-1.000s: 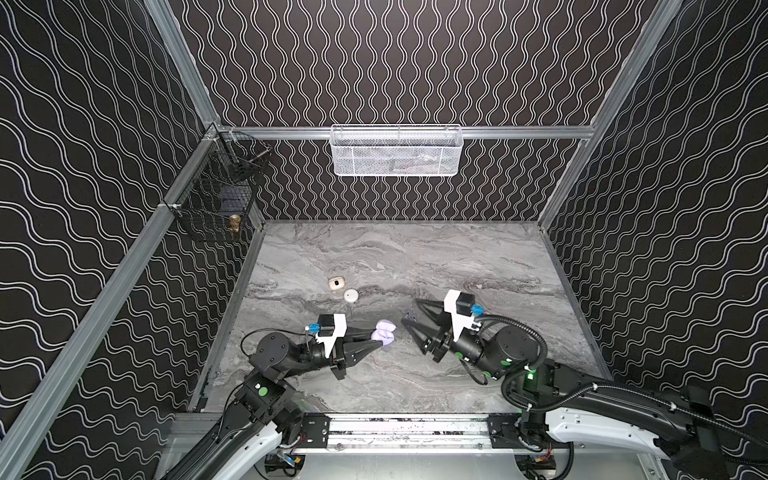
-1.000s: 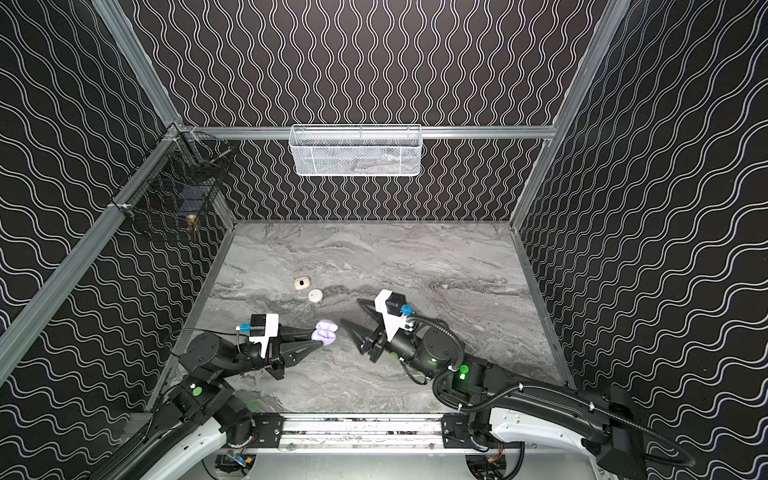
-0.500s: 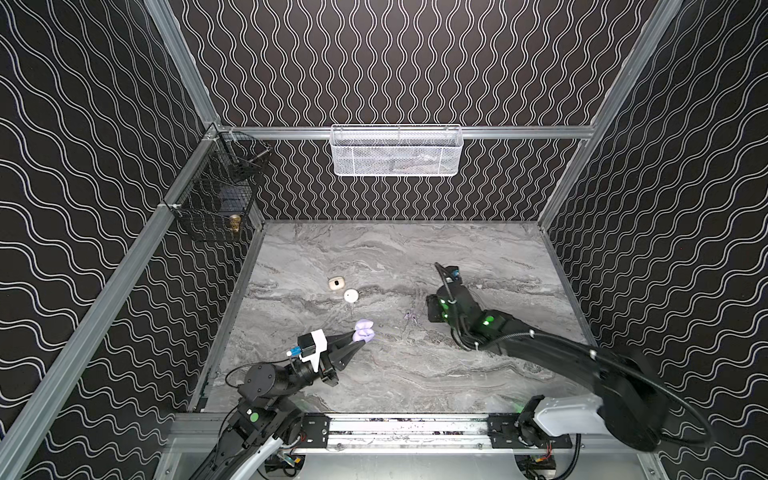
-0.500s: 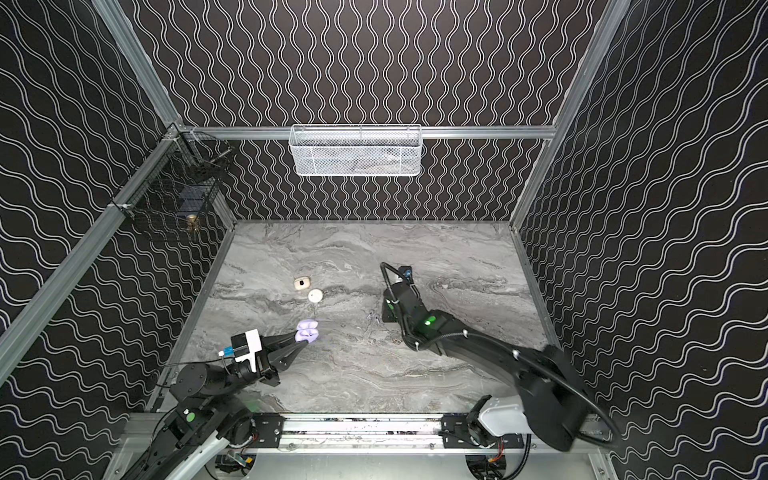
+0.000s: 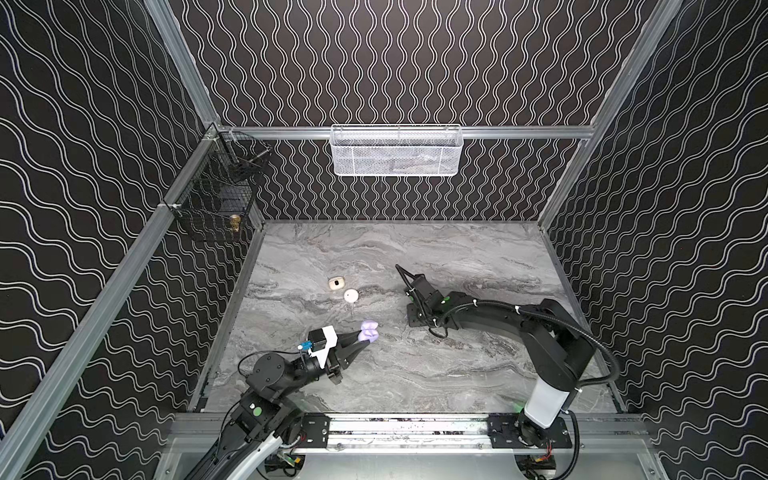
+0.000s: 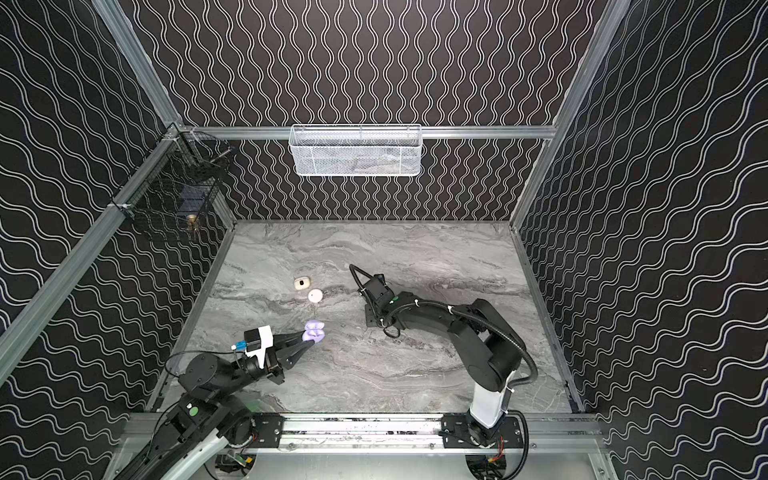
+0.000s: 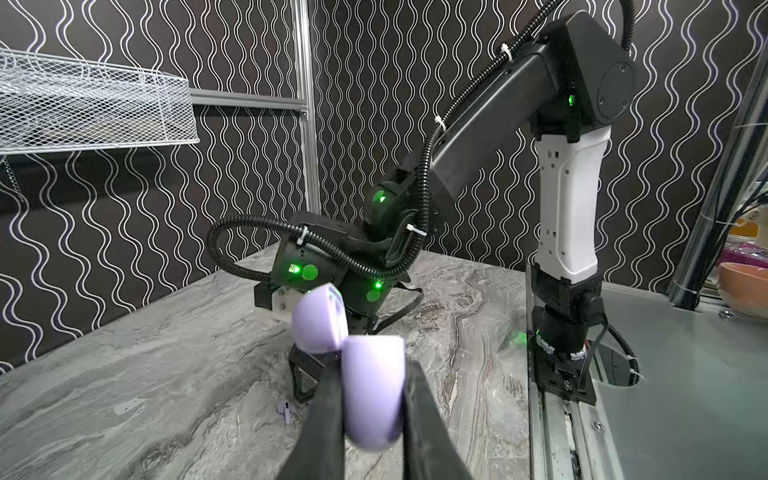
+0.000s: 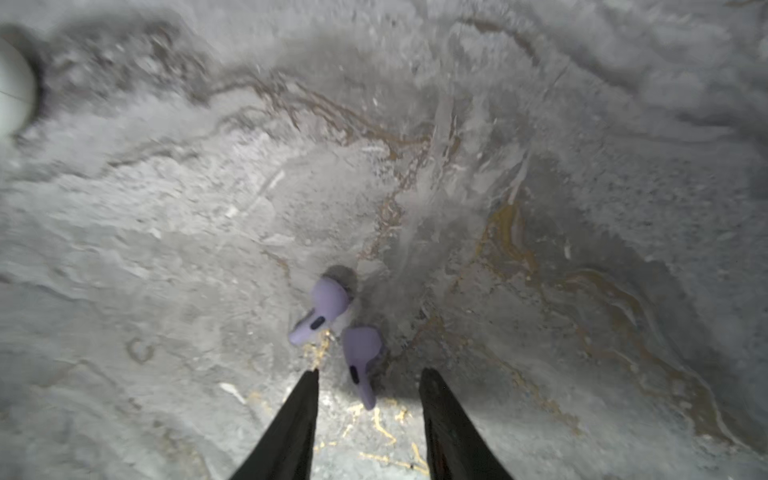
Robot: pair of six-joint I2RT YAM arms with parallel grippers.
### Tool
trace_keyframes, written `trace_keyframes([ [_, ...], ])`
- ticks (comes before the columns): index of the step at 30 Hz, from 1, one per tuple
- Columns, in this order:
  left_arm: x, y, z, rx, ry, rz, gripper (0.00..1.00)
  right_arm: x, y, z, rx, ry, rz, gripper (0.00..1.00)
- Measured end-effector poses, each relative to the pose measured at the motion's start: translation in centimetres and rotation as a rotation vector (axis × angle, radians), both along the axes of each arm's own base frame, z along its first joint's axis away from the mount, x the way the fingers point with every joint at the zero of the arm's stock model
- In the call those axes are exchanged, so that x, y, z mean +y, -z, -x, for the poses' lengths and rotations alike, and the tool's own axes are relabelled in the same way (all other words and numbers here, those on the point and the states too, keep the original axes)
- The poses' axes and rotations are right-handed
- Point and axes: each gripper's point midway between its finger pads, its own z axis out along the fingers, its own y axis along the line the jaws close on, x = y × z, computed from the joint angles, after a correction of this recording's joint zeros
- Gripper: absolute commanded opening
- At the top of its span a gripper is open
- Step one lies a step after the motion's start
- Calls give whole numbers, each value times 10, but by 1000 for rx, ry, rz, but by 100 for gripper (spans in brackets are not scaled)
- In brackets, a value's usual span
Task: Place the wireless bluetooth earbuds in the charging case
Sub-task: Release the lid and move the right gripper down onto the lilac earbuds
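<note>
My left gripper (image 7: 372,409) is shut on the base of a lilac charging case (image 7: 372,390), held above the table with its lid (image 7: 318,320) hinged open. Both top views show the case (image 5: 368,331) (image 6: 313,330) left of centre. Two lilac wireless bluetooth earbuds (image 8: 326,307) (image 8: 361,357) lie on the marble. My right gripper (image 8: 369,374) points down at them, open, and the nearer bud's stem lies between its fingertips without touching them. The left wrist view shows one earbud (image 7: 284,410) on the table. In the top views the right wrist (image 5: 419,299) hides the buds.
A cream case (image 5: 336,283) and a round white case (image 5: 351,295) sit on the table behind the lilac one. A white mesh basket (image 5: 397,149) hangs on the back rail and a black wire basket (image 5: 216,195) on the left wall.
My right arm swung out from the front to the middle of the table and tipped its gripper down over the earbuds, jaws narrowing. My left gripper shifted slightly left, still holding the case.
</note>
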Motion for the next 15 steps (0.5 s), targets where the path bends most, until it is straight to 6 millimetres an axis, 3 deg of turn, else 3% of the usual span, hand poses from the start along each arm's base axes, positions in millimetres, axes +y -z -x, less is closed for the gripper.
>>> trace_keyframes([
  [5, 0, -1, 1, -5, 4, 3, 0, 2, 13, -1, 32, -9, 29, 37],
  [15, 3, -5, 3, -19, -5, 16, 0, 1, 17, -5, 20, -9, 63, 31],
])
